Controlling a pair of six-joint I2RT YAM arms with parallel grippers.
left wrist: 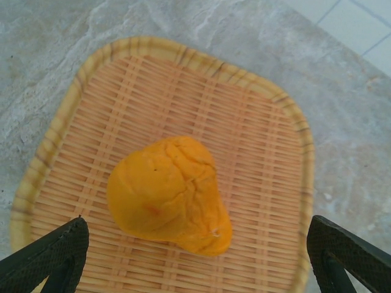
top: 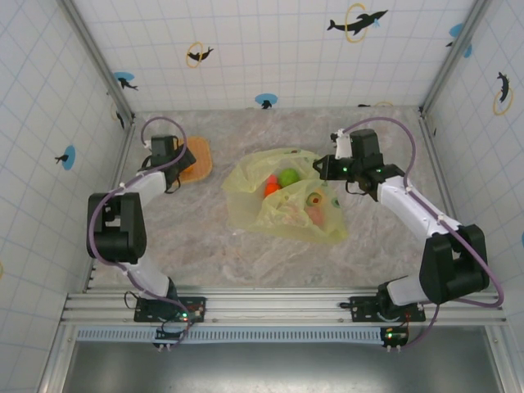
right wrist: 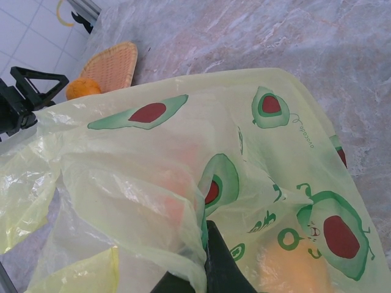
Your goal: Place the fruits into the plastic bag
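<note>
Your left claw (left wrist: 197,226) stands wide, one finger (left wrist: 52,256) off the 7 o'clock side of the orange fruit (left wrist: 168,192) and the other off its 5 o'clock side, neither touching it. That fruit lies alone on the woven tray (left wrist: 183,52), a little toward the tray's near edge in the left wrist view.

From above, the tray (top: 199,160) sits at about 10 o'clock on the tabletop (top: 205,246), with your left claw (top: 187,160) over it. The plastic bag (top: 246,192) lies crumpled near the middle, a short gap from the tray. A green fruit (top: 287,177) and a red-orange fruit (top: 271,187) show at its mouth, touching each other, and a pinkish fruit (top: 314,214) shows through the film at 5 o'clock from them.

Your right claw (top: 321,168) is at the bag's 2 o'clock edge, closed, pinching the yellow-green film. In the right wrist view the film drapes over the dark claw (right wrist: 208,268), and the bag's (right wrist: 275,152) avocado prints spread toward 3 o'clock.
</note>
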